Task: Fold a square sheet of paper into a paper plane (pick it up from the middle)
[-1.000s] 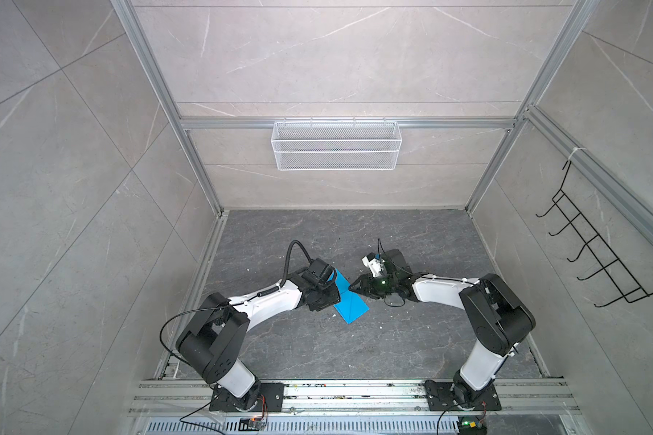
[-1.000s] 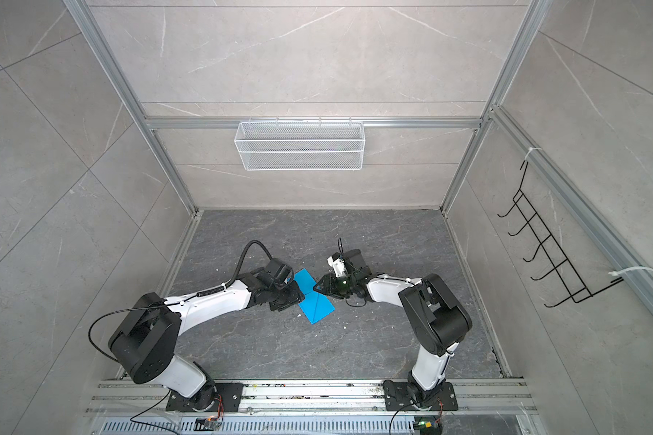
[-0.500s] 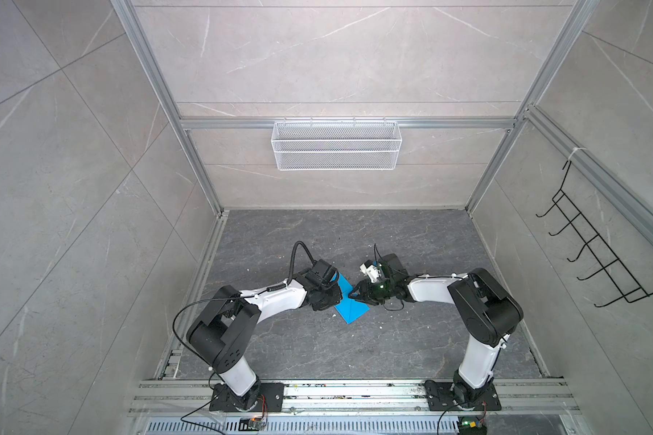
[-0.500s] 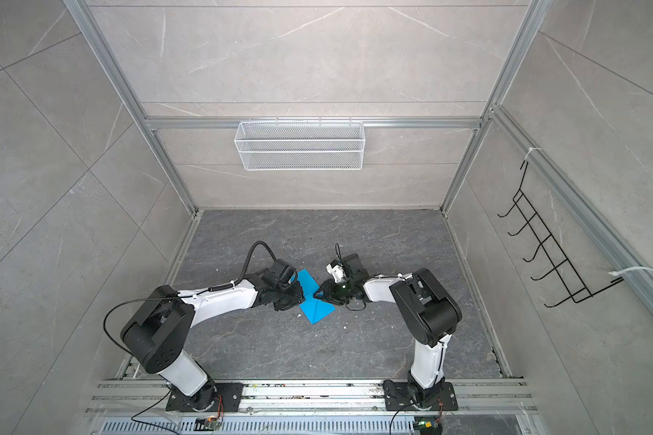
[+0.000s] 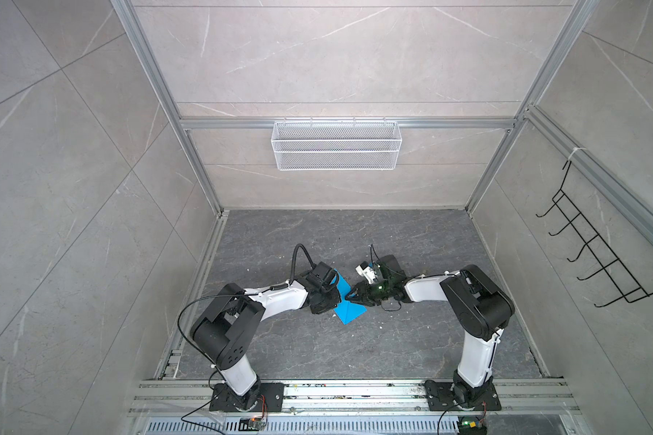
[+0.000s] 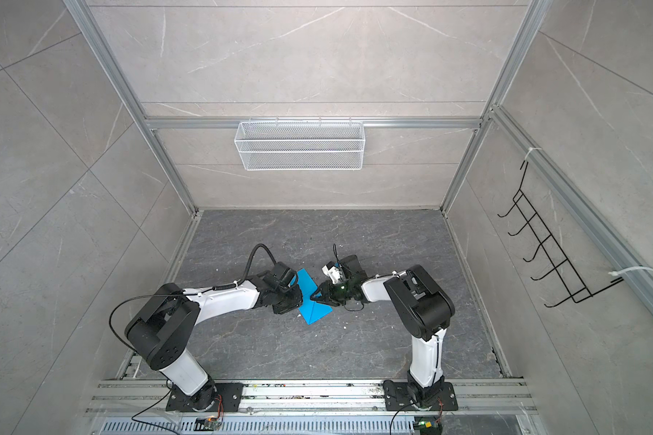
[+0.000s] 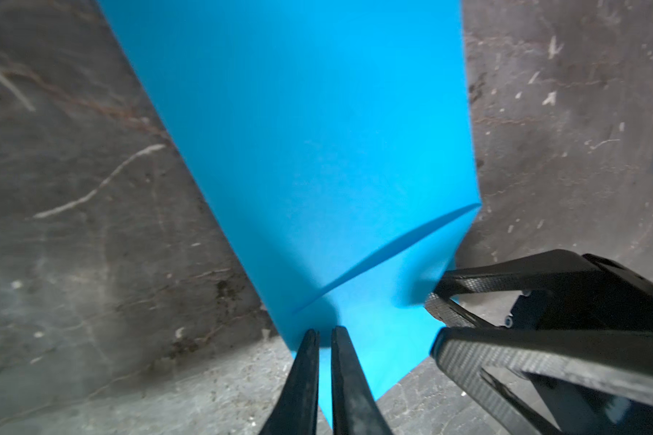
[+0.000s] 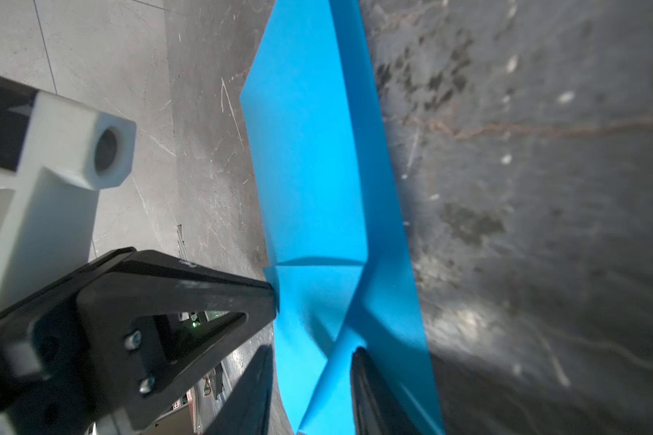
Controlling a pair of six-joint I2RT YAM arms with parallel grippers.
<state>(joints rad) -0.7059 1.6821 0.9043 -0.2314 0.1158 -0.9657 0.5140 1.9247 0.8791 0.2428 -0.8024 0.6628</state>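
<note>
The square sheet of paper (image 5: 352,313) (image 6: 316,312) is bright blue and partly folded, lying on the grey floor between my two grippers. My left gripper (image 5: 337,299) (image 6: 301,299) meets its left edge. In the left wrist view the jaws (image 7: 325,333) stand almost together, tips down on the paper (image 7: 317,150) near a corner, with nothing gripped. My right gripper (image 5: 349,297) (image 6: 315,297) comes in from the right, turned on its side and open. In the right wrist view it (image 8: 311,352) straddles a raised folded flap of the paper (image 8: 317,188). No finished paper plane shows.
A white wire basket (image 5: 336,145) hangs on the back wall and a black hook rack (image 5: 600,260) on the right wall. Aluminium rails (image 5: 355,391) carry both arm bases along the front. Small white specks lie on the floor near the paper.
My left gripper's jaws have closed down to a thin gap, and it has come down a little. The right gripper has narrowed a little. The paper stays in about the same place.
</note>
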